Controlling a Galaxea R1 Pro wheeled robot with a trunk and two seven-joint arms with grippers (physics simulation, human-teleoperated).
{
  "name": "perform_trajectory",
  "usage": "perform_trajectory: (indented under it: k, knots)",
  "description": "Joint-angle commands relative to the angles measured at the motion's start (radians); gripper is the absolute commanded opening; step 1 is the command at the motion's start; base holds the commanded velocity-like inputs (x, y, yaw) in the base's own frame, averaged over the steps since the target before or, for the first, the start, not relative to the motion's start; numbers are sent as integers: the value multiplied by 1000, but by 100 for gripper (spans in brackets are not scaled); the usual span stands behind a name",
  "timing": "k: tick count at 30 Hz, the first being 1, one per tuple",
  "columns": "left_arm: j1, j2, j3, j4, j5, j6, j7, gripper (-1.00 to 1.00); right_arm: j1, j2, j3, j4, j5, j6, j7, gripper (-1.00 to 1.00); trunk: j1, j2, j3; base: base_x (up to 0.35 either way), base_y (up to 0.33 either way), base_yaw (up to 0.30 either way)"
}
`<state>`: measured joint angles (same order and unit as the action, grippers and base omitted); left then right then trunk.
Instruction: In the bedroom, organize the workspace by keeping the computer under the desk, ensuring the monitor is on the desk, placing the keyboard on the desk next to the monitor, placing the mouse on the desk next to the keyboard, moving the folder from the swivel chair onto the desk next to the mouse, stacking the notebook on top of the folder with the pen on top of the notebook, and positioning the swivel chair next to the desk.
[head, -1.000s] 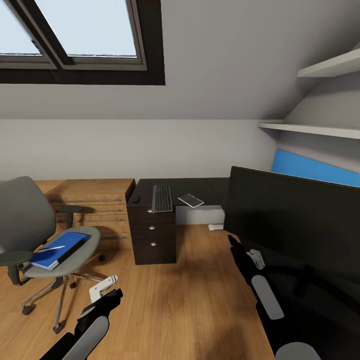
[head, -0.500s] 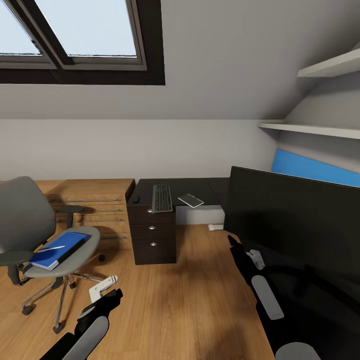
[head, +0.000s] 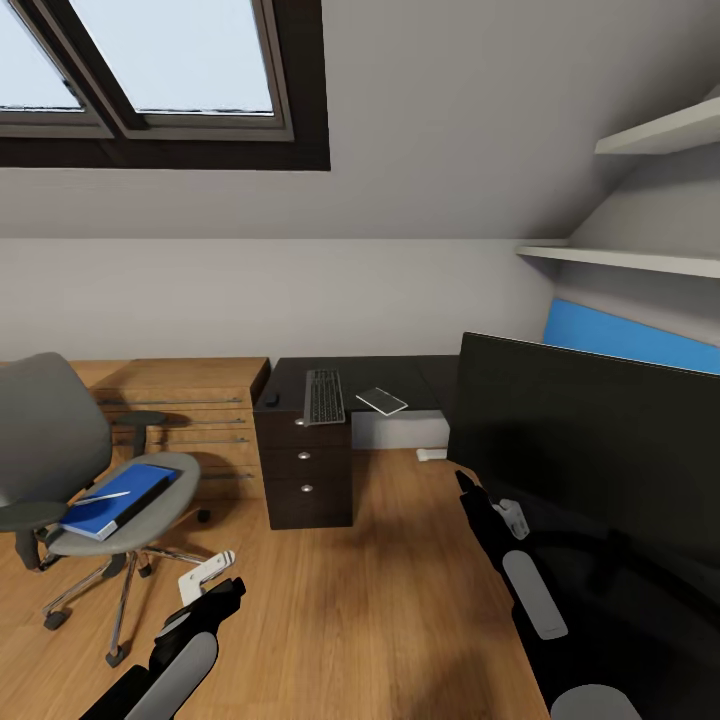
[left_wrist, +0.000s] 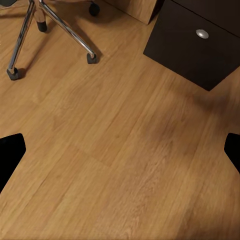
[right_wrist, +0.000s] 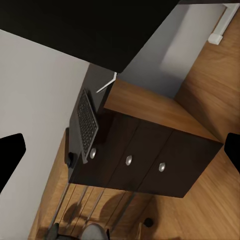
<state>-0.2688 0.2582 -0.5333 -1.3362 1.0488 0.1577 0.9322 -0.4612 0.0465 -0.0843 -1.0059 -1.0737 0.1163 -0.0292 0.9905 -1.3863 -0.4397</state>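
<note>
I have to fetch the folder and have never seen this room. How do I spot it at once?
Look left of the black desk to the grey swivel chair. On its round seat lies the folder, flat and bright blue with a dark edge, a thin whitish pen resting on top. It is the only blue thing on the chair.
</note>
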Motion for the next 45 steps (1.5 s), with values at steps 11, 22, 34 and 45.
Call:
perform_trajectory:
  k: [11, 22, 34, 45]
  knots:
    - [-1, 1, -2, -1, 2, 5, 6, 100, 0, 1, -3, -2, -8, 6, -3, 100, 0, -1, -1, -36, 0, 0]
    - [-1, 1, -2, -1, 2, 6, 6, 100, 0, 1, -4, -2, -8, 6, -3, 100, 0, -1, -1, -286, 0, 0]
    - [-1, 1, -2, -1, 3, 6, 6, 100, 0, 1, -5, -2, -8, 5, -3, 100, 0, -1, -1, -320, 0, 0]
    - [-1, 1, -2, -1, 3, 6, 6, 100, 0, 2, -5, -2, -8, 5, -4, 100, 0, -1, -1, -304, -22, 0]
